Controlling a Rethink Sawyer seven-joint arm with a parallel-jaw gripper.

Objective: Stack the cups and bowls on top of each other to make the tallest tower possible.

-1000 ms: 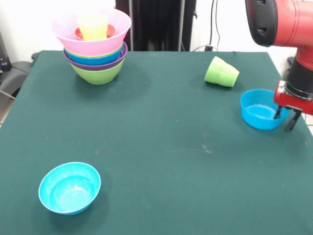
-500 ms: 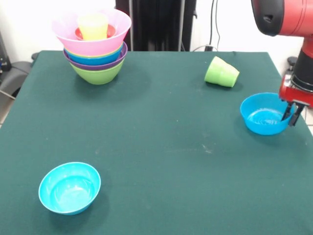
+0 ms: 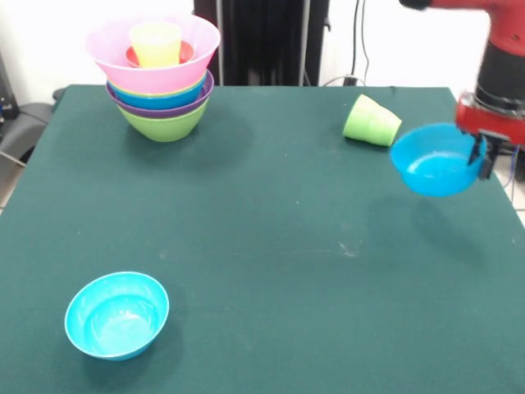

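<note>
My gripper (image 3: 481,158) is shut on the right rim of a blue bowl (image 3: 433,160) and holds it in the air above the table's right side. The light green cup (image 3: 372,121) lies on its side just left of it. The tower (image 3: 159,78) stands at the far left: a lime green bowl at the base, purple, blue and green rims above, and the huge pink bowl (image 3: 115,49) on top. A small red bowl and the yellow-orange cup (image 3: 156,43) sit inside the pink bowl. A small cyan bowl (image 3: 116,315) rests upright near the front left.
The dark green table (image 3: 271,246) ends just right of the held bowl. A black pedestal (image 3: 262,41) stands behind the table's far edge.
The gripper closed on the blue bowl's right rim and lifted it off the table, carrying it up and a little to the left.
</note>
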